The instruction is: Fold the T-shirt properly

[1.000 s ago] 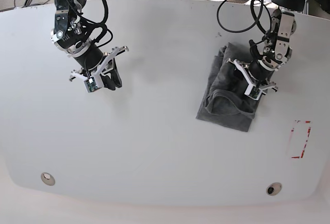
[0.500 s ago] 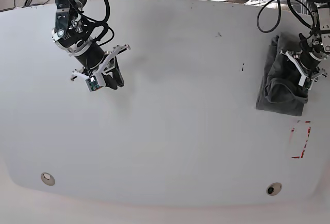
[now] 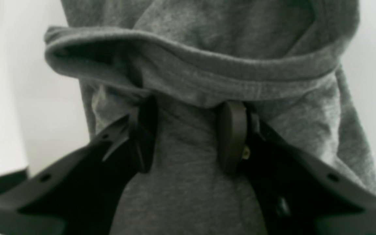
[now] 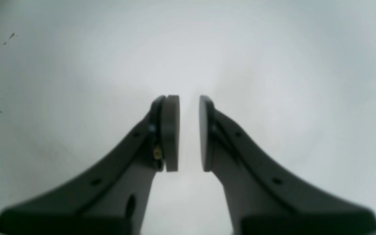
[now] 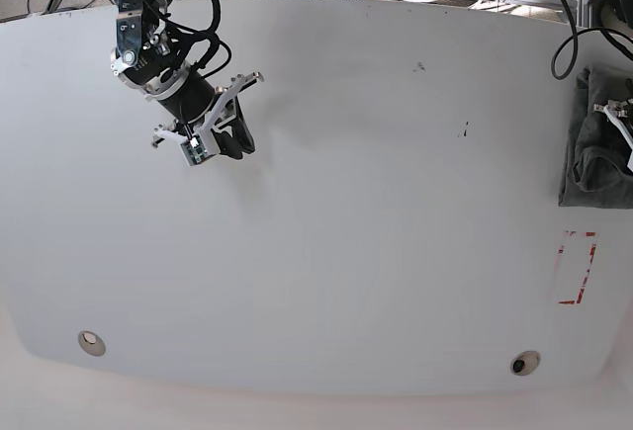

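The dark grey T-shirt (image 5: 590, 148) lies folded into a small bundle at the table's far right edge, partly cut off by the base view. My left gripper (image 3: 188, 111) rests on the T-shirt (image 3: 191, 75) with jaws about half apart, both fingertips in plain view just below a thick folded hem, and flat fabric lying between them. In the base view only a bit of the left gripper (image 5: 618, 119) shows at the frame edge. My right gripper (image 5: 235, 139) hovers over bare table at the upper left. The right gripper (image 4: 189, 101) has a narrow gap between its pads and holds nothing.
The white table (image 5: 376, 203) has a red tape outline (image 5: 576, 268) just below the shirt. Two round fittings (image 5: 91, 342) (image 5: 525, 362) sit near the front edge. Cables hang along the back.
My left gripper has slid the folded T-shirt from the table's centre right to the far right edge. The right arm has shifted slightly right and up, jaws unchanged.
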`<move>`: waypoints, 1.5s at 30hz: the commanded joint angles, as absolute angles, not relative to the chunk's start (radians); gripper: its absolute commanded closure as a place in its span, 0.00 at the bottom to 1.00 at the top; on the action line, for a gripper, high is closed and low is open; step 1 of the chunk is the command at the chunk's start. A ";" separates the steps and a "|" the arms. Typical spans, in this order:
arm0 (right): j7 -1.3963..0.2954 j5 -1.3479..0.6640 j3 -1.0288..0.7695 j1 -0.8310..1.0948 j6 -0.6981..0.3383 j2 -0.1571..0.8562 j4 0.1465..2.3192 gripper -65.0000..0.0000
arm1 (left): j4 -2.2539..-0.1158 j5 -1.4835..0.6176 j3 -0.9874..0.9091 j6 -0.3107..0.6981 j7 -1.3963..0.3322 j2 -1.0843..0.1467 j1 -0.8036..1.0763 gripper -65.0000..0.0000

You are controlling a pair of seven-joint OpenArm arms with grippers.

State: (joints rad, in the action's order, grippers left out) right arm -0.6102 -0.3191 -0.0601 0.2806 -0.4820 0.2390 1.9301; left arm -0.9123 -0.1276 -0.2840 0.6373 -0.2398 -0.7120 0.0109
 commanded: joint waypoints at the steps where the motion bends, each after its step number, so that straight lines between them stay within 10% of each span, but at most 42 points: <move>1: -0.585 -0.334 -0.067 0.272 -0.484 0.248 1.949 0.84 | -0.911 -0.087 -0.285 0.653 -0.283 -0.736 -0.015 0.58; 13: -0.553 -0.311 -0.073 0.289 -0.479 0.206 1.946 0.84 | -1.208 -0.088 -0.354 0.698 -0.401 -0.711 -0.007 0.59; 25: -0.271 -0.012 -0.105 0.363 -0.476 0.162 1.922 0.84 | -1.647 -0.030 -0.446 0.630 -0.311 -0.437 0.104 0.58; 45: -0.153 -0.191 -0.349 0.754 -0.509 0.136 1.925 0.84 | -2.020 -0.019 -0.447 0.627 -0.199 0.004 0.739 0.59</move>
